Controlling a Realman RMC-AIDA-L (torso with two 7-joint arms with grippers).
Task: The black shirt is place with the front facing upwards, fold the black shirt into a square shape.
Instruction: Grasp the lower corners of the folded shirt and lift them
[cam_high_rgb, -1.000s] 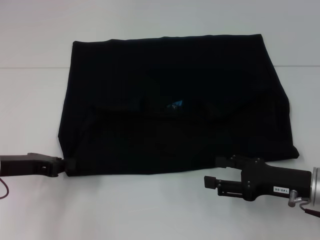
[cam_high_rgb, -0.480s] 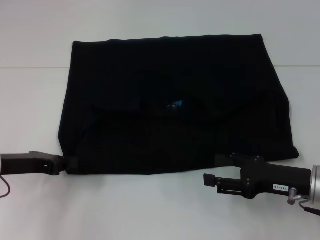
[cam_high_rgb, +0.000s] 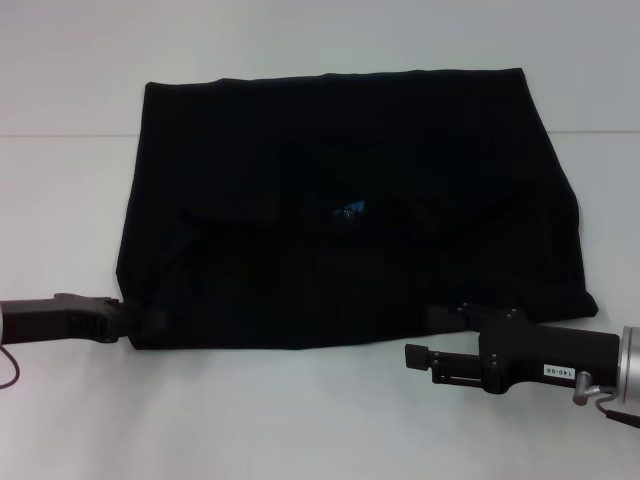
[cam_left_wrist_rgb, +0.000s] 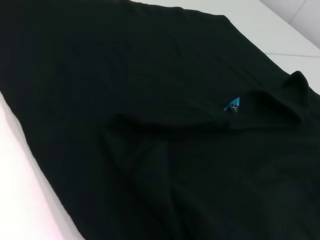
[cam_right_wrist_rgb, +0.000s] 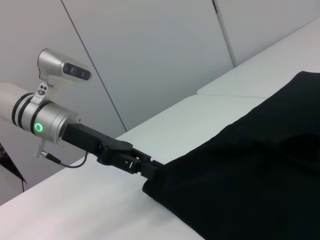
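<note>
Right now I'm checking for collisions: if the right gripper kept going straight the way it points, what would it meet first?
Probably the black shirt: the right gripper, jaws open, points slightly down over the shirt's near hem. Far along sits the left gripper, at the shirt's near-left corner. Depth is unclear.

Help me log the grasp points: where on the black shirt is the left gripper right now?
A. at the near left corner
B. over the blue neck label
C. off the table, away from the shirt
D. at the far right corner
A. In the head view the left gripper meets the black shirt at its near left corner; the right wrist view shows the same contact.
</note>
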